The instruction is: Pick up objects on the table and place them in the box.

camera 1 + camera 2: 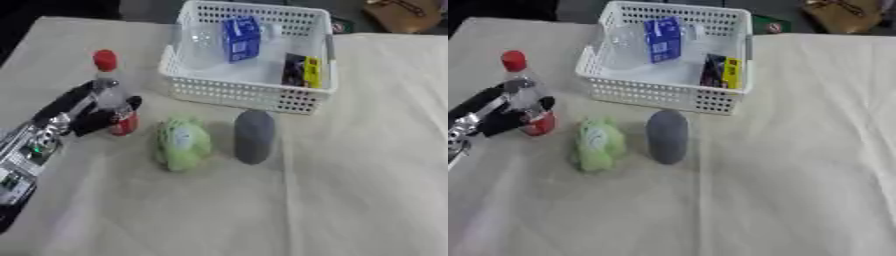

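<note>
At table's left, left hand (96,116) curled round bottle (112,97), w/ red cap. Prob. light but slippery, stiff plastic; best gripped mid-body, kept upright toward box (254,95).

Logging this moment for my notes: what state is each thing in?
Clear plastic bottle with red cap: upright, capped, held by the left hand.
Green netted round object: lying on table, untouched.
Grey oval object: lying on table, untouched.
White plastic mesh basket: upright, holding a clear plastic bottle with a blue label and a black-yellow pack.
</note>
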